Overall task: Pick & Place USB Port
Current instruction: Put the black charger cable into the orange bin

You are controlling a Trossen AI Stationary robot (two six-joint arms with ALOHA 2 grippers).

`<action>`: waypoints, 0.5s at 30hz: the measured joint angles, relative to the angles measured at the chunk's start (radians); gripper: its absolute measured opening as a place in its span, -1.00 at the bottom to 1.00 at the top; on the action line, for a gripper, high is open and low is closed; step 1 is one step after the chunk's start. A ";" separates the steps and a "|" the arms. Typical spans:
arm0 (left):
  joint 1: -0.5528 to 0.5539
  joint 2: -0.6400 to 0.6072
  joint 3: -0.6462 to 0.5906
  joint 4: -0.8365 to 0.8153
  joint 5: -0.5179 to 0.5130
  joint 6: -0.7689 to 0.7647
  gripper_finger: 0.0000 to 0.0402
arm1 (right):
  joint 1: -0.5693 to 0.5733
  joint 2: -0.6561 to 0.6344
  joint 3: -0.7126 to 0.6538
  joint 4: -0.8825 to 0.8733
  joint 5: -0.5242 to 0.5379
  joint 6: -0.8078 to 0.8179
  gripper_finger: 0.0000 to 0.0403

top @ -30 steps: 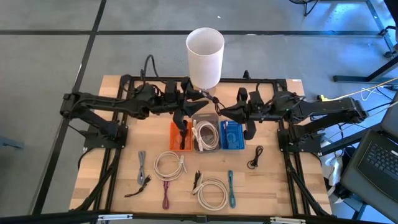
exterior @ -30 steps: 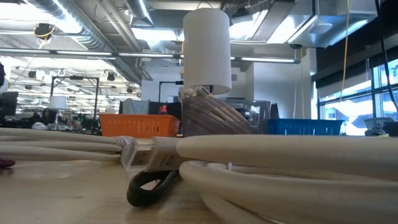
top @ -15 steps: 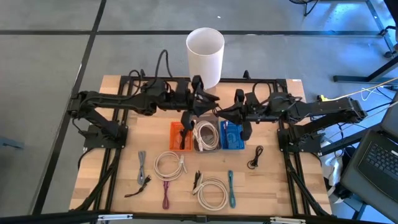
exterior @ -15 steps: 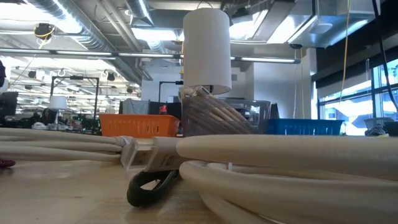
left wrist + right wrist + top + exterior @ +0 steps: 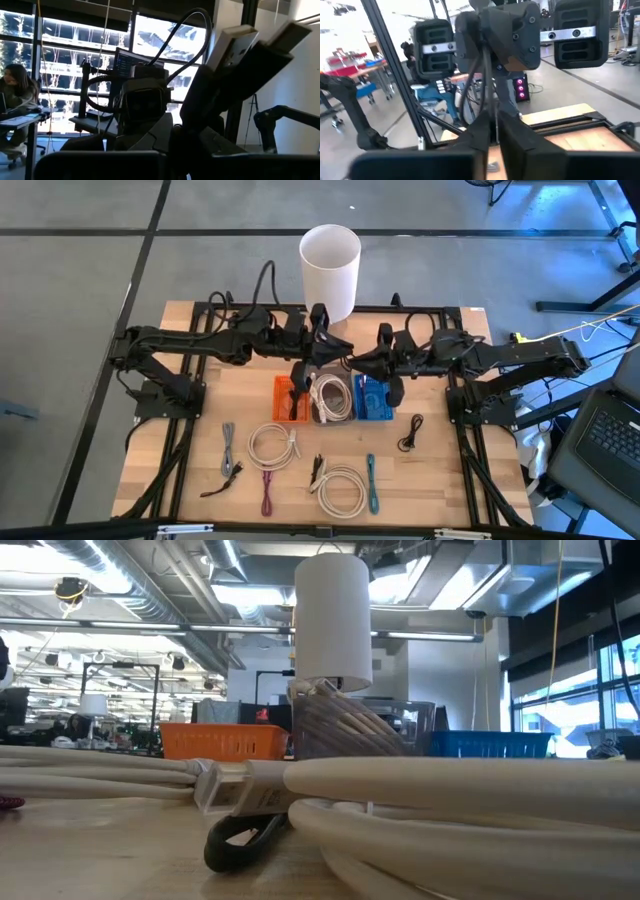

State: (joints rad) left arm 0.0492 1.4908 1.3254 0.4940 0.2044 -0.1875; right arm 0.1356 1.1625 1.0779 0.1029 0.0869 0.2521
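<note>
My two grippers meet tip to tip above the far edge of three small bins. My left gripper [image 5: 328,352] comes from the table's left and is shut on a dark USB cable end. Its two pale plugs [image 5: 232,41] show in the left wrist view. My right gripper [image 5: 352,362] comes from the right. In its wrist view its fingers [image 5: 495,129] stand a narrow slit apart, with a thin strand in the slit. The bins are orange [image 5: 289,398], clear [image 5: 330,396] with a white coil inside, and blue [image 5: 374,398]. My left gripper pinches the dark part of the cable end [image 5: 210,100] between its two fingers. The two pale plugs stick out slanting past the fingertips. The cable end is lifted clear of the bins. My right gripper has a thin strand [image 5: 495,120] in its slit; whether the fingers touch it I cannot tell.
A tall white cylinder [image 5: 330,268] stands at the table's far edge, just behind the grippers. Loose cables lie on the near half: white coils [image 5: 272,445] [image 5: 342,488], a grey one [image 5: 229,448], a magenta one [image 5: 267,490], a teal one [image 5: 372,480] and a black one [image 5: 410,432].
My left gripper has gone toward the table's right edge, to the right gripper. My right gripper has barely moved. Both have moved only a little over the last half second.
</note>
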 joint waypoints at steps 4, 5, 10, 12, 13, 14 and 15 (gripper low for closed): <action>-0.001 -0.005 0.000 -0.015 0.001 -0.008 -0.89 | 0.000 -0.008 0.019 -0.111 0.026 -0.045 -0.51; -0.001 -0.009 0.000 -0.029 0.000 -0.007 -0.89 | -0.001 -0.011 0.038 -0.161 0.033 -0.052 -0.44; -0.001 -0.070 0.000 -0.174 -0.080 0.031 -0.89 | -0.001 -0.037 0.186 -0.502 0.097 -0.074 -0.16; -0.001 -0.100 0.000 -0.236 -0.124 0.034 -0.89 | -0.001 -0.039 0.254 -0.661 0.148 -0.064 -0.10; -0.001 -0.115 0.000 -0.268 -0.144 0.034 -0.89 | -0.001 -0.039 0.289 -0.744 0.184 -0.050 -0.08; -0.002 -0.131 0.000 -0.297 -0.163 0.034 -0.89 | 0.000 -0.040 0.325 -0.838 0.225 -0.032 -0.07; -0.003 -0.147 0.000 -0.326 -0.184 0.034 -0.89 | 0.000 -0.040 0.357 -0.937 0.272 -0.007 -0.06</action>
State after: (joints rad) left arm 0.0459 1.3435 1.3251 0.1677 0.0204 -0.1535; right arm 0.1351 1.1225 1.4351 -0.8341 0.3588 0.2455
